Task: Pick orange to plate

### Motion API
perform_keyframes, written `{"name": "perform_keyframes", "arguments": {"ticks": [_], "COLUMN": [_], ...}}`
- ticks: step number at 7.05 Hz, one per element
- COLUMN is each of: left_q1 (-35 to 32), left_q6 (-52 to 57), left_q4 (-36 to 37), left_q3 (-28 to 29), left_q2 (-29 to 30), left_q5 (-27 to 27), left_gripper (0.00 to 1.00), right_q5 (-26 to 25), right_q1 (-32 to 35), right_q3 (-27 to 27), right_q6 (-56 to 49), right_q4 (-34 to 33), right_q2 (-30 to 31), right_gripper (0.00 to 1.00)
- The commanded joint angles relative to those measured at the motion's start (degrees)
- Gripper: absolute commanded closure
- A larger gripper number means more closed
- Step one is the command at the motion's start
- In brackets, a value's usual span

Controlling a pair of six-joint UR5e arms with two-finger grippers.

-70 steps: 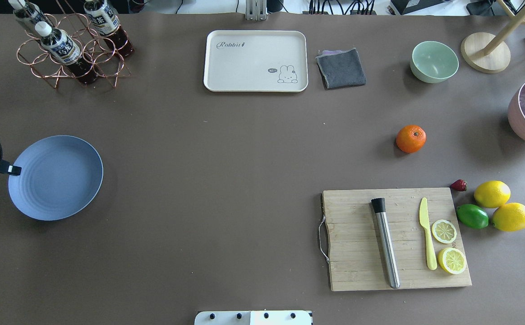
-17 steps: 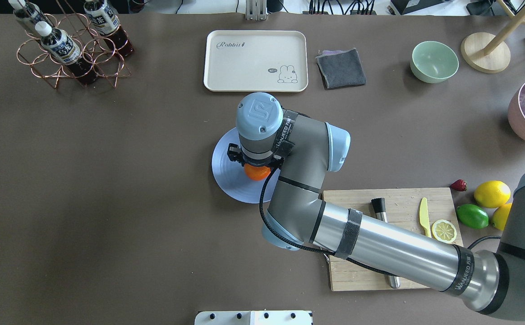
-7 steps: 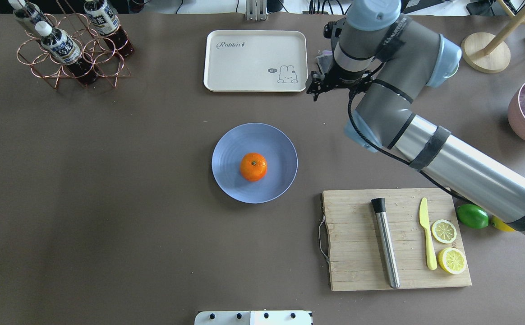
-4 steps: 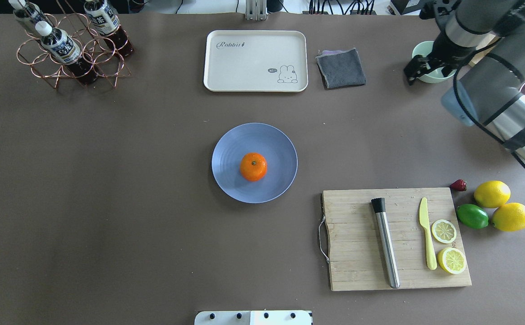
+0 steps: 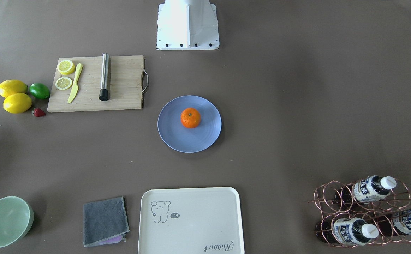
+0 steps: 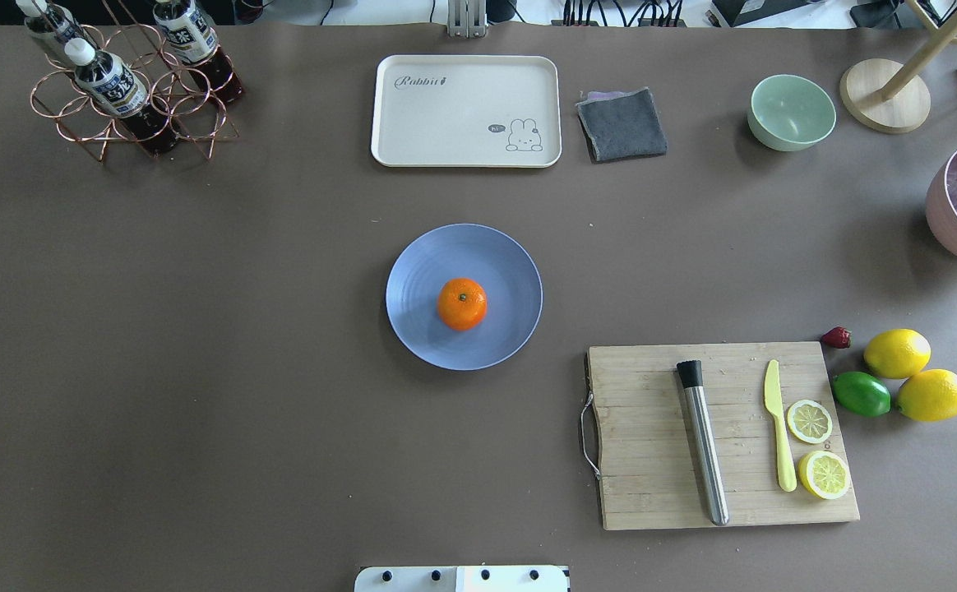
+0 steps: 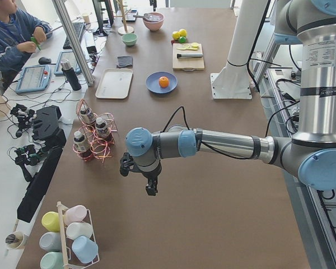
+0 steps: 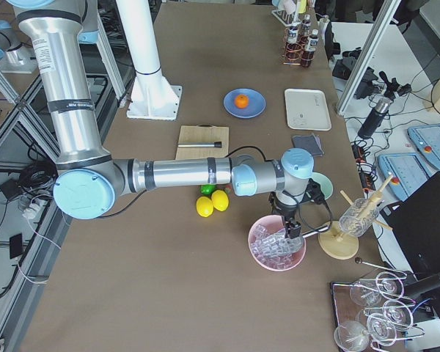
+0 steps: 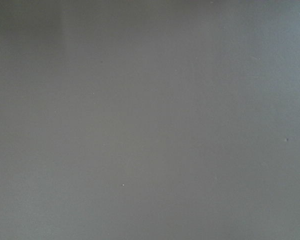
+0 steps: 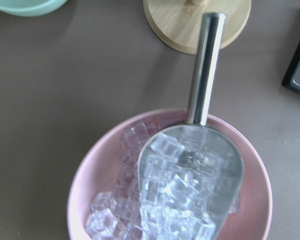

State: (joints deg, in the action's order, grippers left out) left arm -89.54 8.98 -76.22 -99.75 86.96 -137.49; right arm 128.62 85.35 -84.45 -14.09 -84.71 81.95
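The orange [image 6: 462,303] sits centre-frame on the plate [image 6: 421,337], untouched; the task looks complete; the left gripper [image 7: 150,189] and right gripper [image 8: 293,230] hang far off, finger states impossible to tell.

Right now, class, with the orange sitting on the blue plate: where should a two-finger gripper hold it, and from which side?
Grip the orange across its widest middle, coming straight down from above. It is round and sits stem dimple up, so the jaws should meet opposite sides evenly; the plate is shallow and holds nothing else.
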Motion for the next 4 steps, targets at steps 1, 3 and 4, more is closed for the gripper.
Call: {"name": "perform_keyframes", "arguments": {"ticks": [1, 3, 4], "left_q1": [-0.37, -0.38, -0.38], "left_q6": [0.07, 0.07, 0.07], "left_q4": [0.11, 0.11, 0.11], "left_q3": [-0.54, -0.54, -0.54], "left_q2": [0.05, 0.14, 0.05], "left_q5": [0.12, 0.12, 0.03], "left_gripper": [0.02, 0.02, 0.02], "right_q5": [-0.11, 0.4, 0.75], "right_q1": [7.01, 7.82, 7.82], "right_q3": [-2.19, -1.78, -1.77], "right_q6": [-4.01, -2.97, -3.05], "right_q4": [1.82, 7.0, 7.19], "right_q2": [9.42, 14.19, 14.9], "right_gripper": [0.0, 0.0, 0.0]}}
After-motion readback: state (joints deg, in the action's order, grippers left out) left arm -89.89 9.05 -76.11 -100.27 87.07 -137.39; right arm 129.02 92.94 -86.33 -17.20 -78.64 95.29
